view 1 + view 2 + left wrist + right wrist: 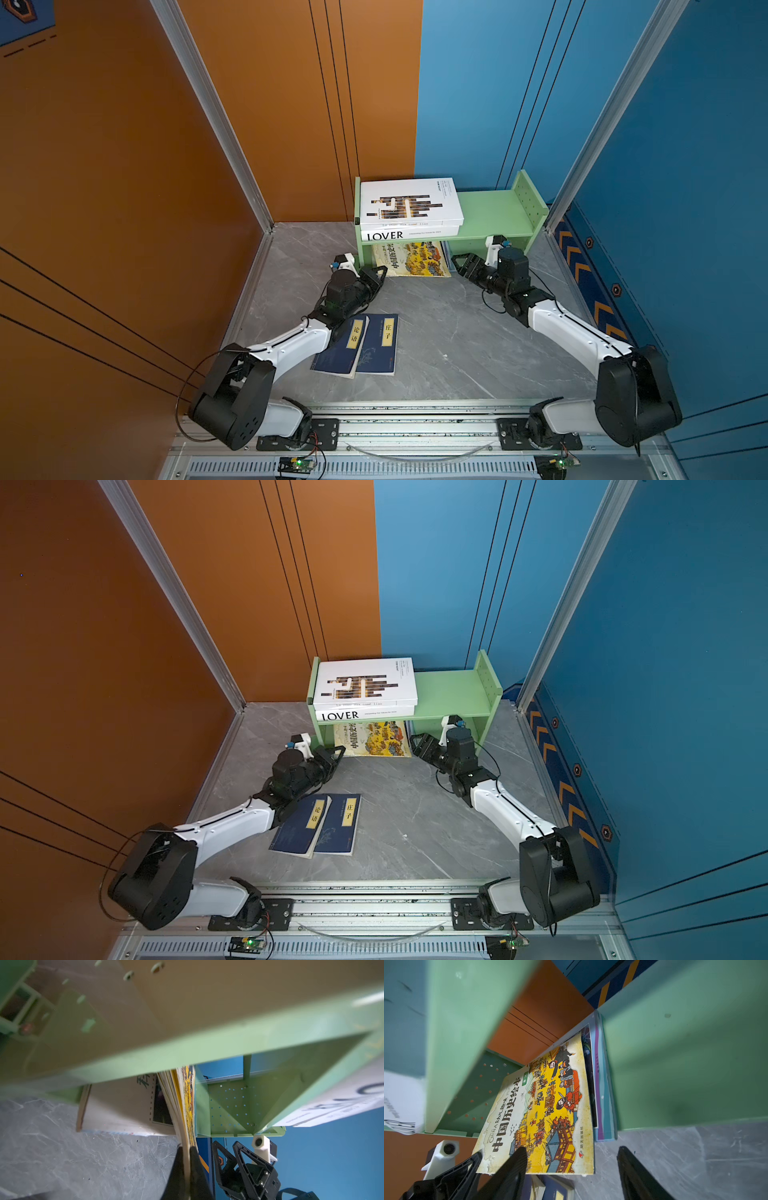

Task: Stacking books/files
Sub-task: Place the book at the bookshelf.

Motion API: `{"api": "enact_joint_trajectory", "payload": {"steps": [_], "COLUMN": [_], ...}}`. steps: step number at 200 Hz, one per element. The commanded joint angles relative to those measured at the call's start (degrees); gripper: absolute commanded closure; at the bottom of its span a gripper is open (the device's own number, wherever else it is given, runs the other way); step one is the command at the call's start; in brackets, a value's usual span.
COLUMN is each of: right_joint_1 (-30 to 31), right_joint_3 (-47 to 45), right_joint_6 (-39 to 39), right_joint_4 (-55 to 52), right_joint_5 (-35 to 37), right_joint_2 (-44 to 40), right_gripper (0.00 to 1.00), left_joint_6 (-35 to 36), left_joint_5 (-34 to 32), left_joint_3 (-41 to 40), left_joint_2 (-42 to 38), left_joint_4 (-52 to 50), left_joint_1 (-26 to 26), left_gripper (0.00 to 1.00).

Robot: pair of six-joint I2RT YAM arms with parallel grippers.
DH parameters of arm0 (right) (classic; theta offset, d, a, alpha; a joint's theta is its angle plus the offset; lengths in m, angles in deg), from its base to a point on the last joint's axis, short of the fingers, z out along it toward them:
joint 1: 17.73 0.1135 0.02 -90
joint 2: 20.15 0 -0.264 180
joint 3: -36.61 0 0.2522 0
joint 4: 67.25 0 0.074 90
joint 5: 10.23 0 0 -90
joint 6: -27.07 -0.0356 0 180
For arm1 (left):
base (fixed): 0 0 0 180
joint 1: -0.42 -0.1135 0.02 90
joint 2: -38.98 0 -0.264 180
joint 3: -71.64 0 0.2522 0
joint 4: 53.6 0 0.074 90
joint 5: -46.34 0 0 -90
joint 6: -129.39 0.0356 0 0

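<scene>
Left gripper point(187, 1150) pinched shut on a corner of the yellow illustrated Chinese picture book point(188, 1105).
Right gripper point(572, 1149) gaping wide, nothing held, book's near edge just ahead of those jaws, rest tucked under the green shelf point(490, 212). Looks thin, light, floppy, kinda slick; probably wants a deeper bite on that near edge so no sagging or sliding out.

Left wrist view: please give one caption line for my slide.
Left gripper pinches the yellow illustrated picture book under the green shelf; right gripper open nearby.
</scene>
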Motion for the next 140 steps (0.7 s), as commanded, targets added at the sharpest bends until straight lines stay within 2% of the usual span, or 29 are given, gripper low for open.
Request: {"api": "enact_joint_trajectory", "payload": {"steps": [1,46,140], "right_joint_1": [1.52,5.24,5.09], "right_joint_3": [-1.24,-0.87,1.52], "right_joint_6": [8.1,14.35,12.35], "right_joint_4": [6.18,8.34,10.21], "right_joint_5": [6.43,14.6,16.12], "right_joint_2": [0.82,3.05,9.31], "right_gripper": [0.29,0.28,0.29], "left_joint_6": [0.9,0.88,-0.14], "left_joint_5": [-1.2,-0.61,2.15], "left_joint_3": [2.63,3.97,5.98], "left_joint_2": [1.66,6.16,11.66], "left_joint_4": [4.2,8.35,11.26], "left_joint_1": [0.39,0.32,0.22], "left_gripper": [1.0,1.0,1.0]}}
